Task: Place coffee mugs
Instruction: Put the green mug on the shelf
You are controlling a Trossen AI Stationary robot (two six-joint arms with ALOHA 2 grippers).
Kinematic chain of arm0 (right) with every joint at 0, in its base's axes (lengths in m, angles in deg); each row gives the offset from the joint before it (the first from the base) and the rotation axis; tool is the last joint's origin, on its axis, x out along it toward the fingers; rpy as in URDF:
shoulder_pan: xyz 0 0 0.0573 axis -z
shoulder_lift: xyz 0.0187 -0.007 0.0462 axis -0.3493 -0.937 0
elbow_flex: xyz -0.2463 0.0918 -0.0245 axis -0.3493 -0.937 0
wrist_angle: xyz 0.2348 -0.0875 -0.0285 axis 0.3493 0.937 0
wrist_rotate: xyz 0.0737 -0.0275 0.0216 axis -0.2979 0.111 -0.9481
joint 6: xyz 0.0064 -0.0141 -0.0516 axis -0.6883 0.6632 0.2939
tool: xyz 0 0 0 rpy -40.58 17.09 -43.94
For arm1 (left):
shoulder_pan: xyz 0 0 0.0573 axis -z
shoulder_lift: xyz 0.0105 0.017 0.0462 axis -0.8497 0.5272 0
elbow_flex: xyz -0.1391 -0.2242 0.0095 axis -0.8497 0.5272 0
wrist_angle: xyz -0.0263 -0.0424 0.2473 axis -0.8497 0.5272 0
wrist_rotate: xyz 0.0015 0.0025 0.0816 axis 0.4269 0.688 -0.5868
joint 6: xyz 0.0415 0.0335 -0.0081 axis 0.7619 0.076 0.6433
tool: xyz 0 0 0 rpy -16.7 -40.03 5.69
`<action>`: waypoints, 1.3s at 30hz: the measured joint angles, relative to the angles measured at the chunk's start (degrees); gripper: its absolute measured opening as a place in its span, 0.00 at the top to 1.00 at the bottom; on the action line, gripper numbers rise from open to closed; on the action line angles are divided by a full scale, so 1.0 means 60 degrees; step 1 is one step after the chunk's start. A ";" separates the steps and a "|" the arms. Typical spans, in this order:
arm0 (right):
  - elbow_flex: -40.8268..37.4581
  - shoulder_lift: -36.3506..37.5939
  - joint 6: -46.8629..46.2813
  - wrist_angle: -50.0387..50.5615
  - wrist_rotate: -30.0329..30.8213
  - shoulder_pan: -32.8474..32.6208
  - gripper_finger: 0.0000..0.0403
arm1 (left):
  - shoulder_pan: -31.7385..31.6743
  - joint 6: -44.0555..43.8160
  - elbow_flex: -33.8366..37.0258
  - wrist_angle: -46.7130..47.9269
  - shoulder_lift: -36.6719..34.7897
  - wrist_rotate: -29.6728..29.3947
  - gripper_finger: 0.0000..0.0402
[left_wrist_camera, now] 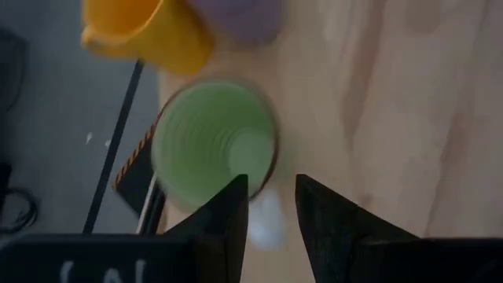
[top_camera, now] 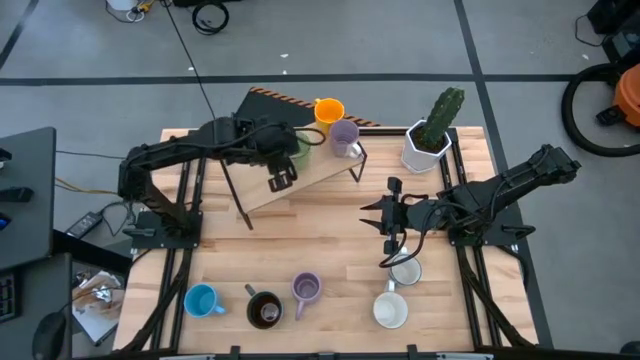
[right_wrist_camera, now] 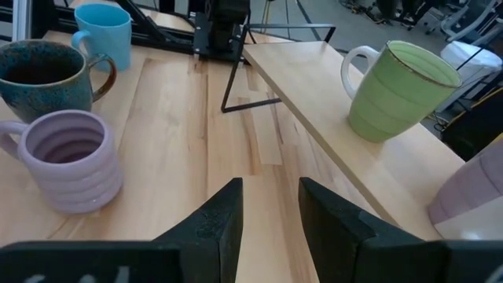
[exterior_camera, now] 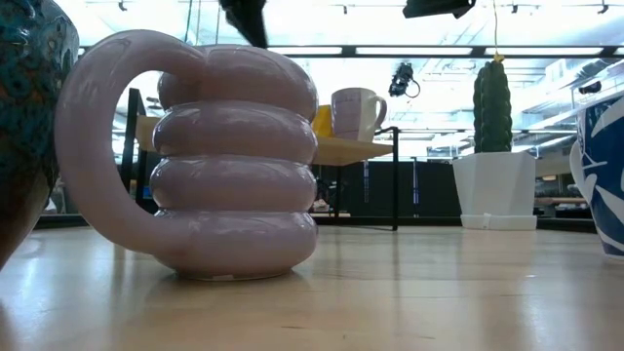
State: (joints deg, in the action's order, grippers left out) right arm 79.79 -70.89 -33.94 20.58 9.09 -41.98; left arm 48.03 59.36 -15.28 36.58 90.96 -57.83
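A raised wooden shelf [top_camera: 310, 175] at the table's far side carries an orange mug [top_camera: 328, 110], a lilac mug [top_camera: 343, 135] and a green mug [top_camera: 303, 149], all standing upright on their bases. My left gripper [left_wrist_camera: 271, 185] is open above the green mug [left_wrist_camera: 212, 137], over its white handle [left_wrist_camera: 267, 224], and touches nothing. My right gripper [right_wrist_camera: 271, 189] is open and empty over the table's middle [top_camera: 372, 215], pointing left. Blue [top_camera: 203, 300], dark brown [top_camera: 265, 310] and lilac [top_camera: 305, 290] mugs stand near the front edge. Two white mugs [top_camera: 405, 270] [top_camera: 390, 310] stand at the front right.
A white faceted pot with a cactus [top_camera: 427, 145] stands at the back right, beside the shelf's end. The shelf rests on thin black legs [right_wrist_camera: 236, 86]. Bare tabletop lies between the shelf and the front row of mugs.
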 joint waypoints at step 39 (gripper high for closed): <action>0.0000 0.0007 0.0059 -0.0053 -0.0003 0.0004 0.68 | -0.1370 -0.1272 -0.0378 -0.1198 0.1900 0.1624 0.63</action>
State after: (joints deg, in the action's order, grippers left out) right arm 79.79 -70.85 -33.58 20.27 9.07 -41.96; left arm 39.81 51.73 -17.55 29.39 102.36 -48.09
